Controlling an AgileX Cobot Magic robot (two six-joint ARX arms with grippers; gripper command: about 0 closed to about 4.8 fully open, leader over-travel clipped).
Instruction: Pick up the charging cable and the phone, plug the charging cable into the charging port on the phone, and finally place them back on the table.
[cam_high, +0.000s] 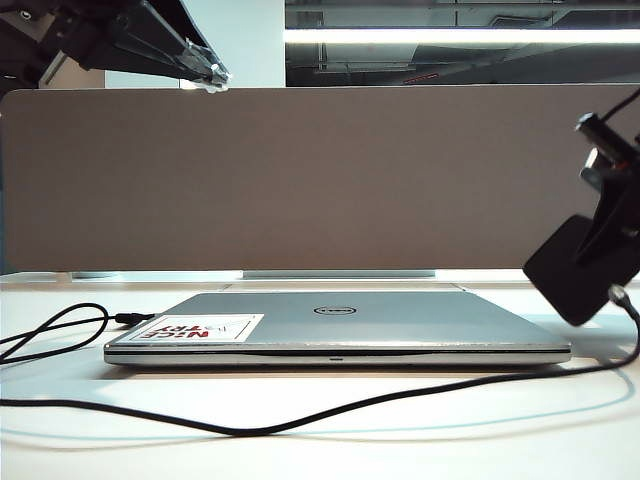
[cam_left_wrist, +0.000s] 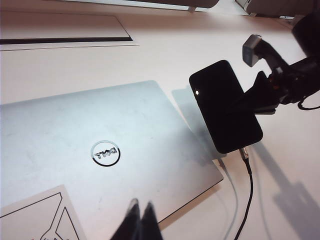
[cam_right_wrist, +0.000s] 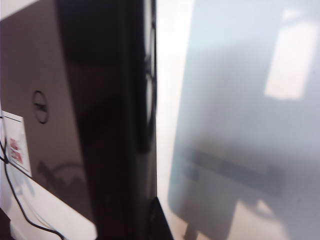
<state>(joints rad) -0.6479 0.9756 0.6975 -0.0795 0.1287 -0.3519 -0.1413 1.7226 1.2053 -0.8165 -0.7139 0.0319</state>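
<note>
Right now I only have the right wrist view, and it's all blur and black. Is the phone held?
Observer: Yes. The right gripper is shut on the phone, clear of the table, beside the laptop.
Operator: Cable in?
Observer: The charging cable ends in a silver plug that meets the phone's lower short edge. It looks seated.
Operator: Left arm?
Observer: The left gripper is shut and empty, high above the laptop.

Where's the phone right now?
The phone is on the right of the exterior view, held above the table in the right gripper, beside the laptop's right end, the charging cable plugged in.
</note>
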